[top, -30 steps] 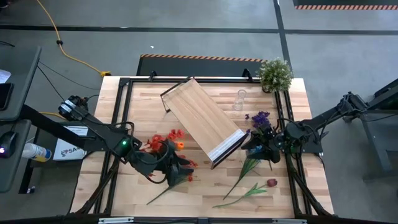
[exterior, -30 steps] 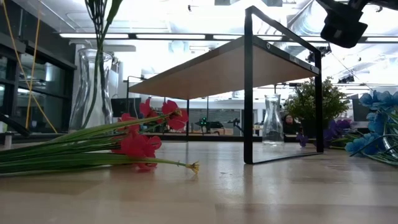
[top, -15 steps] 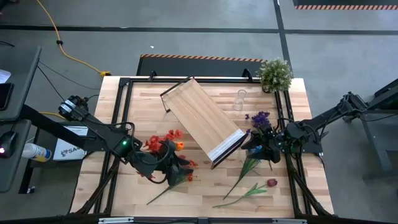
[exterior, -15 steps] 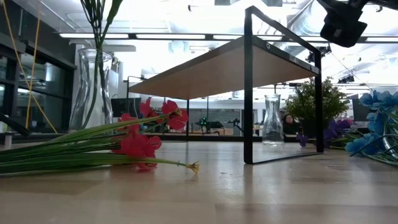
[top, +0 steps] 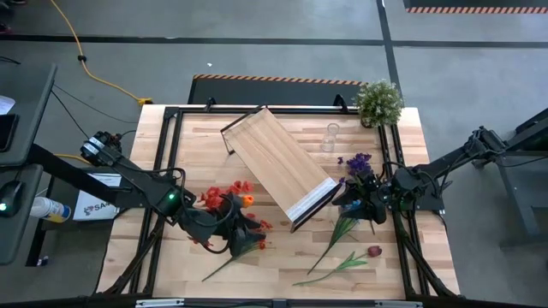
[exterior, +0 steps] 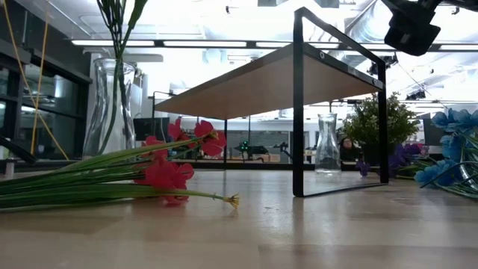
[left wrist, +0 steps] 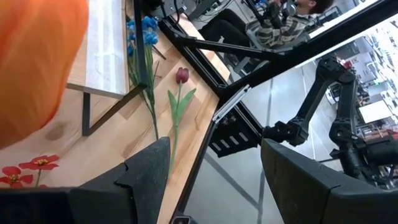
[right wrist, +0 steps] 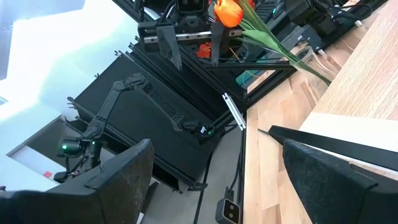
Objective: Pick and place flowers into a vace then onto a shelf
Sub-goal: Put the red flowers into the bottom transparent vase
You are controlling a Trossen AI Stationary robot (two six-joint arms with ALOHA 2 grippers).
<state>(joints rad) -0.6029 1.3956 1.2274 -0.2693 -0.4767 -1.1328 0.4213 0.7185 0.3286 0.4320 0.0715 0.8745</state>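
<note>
Flowers (top: 227, 195) are lying lower left of the shelf (top: 278, 164); I'm hovering the left pincer (top: 242, 229), parted and empty, aiming at light, floppy stems, right pincer (top: 358, 198) idling open.

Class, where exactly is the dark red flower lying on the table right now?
In the high view the dark red flower lies near the table's front edge on the right, below the right gripper.

A robotics lab or workshop is shown; a grey concrete floor (top: 282, 60) with a yellow cable (top: 94, 73), striped hazard tape (top: 475, 9) and ceiling strip lights (exterior: 209, 43) are seen.
</note>
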